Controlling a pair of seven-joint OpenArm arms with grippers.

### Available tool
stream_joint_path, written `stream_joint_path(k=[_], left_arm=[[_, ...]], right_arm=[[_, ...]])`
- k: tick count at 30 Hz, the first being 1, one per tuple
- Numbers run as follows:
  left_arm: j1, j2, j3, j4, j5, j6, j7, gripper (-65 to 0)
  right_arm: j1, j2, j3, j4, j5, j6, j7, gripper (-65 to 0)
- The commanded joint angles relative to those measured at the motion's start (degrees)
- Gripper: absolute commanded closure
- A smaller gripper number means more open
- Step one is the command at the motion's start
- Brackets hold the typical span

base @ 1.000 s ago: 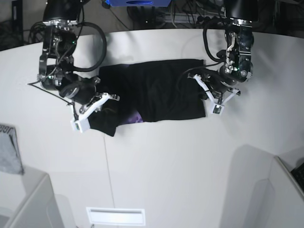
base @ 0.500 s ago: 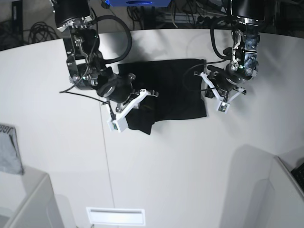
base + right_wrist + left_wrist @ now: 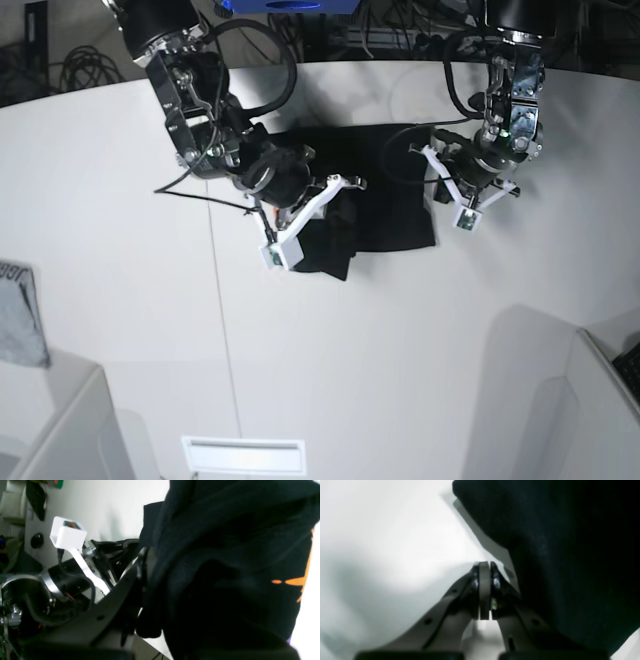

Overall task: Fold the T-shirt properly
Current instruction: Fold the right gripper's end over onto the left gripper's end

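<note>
My right gripper (image 3: 330,205) pinches a bunched end of the black T-shirt (image 3: 385,205) on the table (image 3: 130,300), my left gripper (image 3: 485,566) sits closed and empty beside it; I think I'm mid-fold, laying it flat next.

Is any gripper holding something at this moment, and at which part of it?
The right gripper holds the black T-shirt by its folded-over end, lifted above the rest. The left gripper is shut beside the shirt's edge, holding nothing.
</note>
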Motion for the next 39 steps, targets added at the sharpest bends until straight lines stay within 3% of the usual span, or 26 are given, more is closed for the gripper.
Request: stream_joint_path(k=[1, 6, 14, 18, 24, 32, 39], left_arm=[[0.6, -0.4, -0.1, 0.0, 1.5, 0.0, 3.2, 0.0], [0.6, -0.4, -0.1, 0.0, 1.4, 0.0, 3.2, 0.0], [1.4, -0.4, -0.3, 0.3, 1.4, 0.0, 3.2, 0.0], [2.8, -0.7, -0.6, 2.2, 1.3, 0.0, 3.1, 0.0], [6.4, -0.5, -8.2, 6.9, 1.3, -0.1, 3.4, 0.0], [11.0, -0.7, -16.7, 8.2, 1.3, -0.1, 3.3, 0.0], [11.9, -0.7, -20.5, 8.1, 1.3, -1.4, 3.2, 0.0]], right_arm=[[0.9, -0.3, -0.1, 0.8, 0.7, 0.2, 0.9, 0.0], [2.7, -0.6, -3.6, 0.7, 0.7, 0.2, 0.9, 0.0], [4.8, -4.0, -4.8, -6.9, 0.7, 0.2, 1.0, 0.0], [4.8, -4.0, -4.8, -7.9, 0.7, 0.2, 3.9, 0.0], [4.8, -4.1, -4.8, -10.6, 0.7, 0.2, 4.9, 0.0], [6.1, -4.0, -9.1, -17.1, 0.7, 0.2, 12.7, 0.0], [6.9, -5.9, -9.6, -20.3, 0.7, 0.1, 12.7, 0.0]])
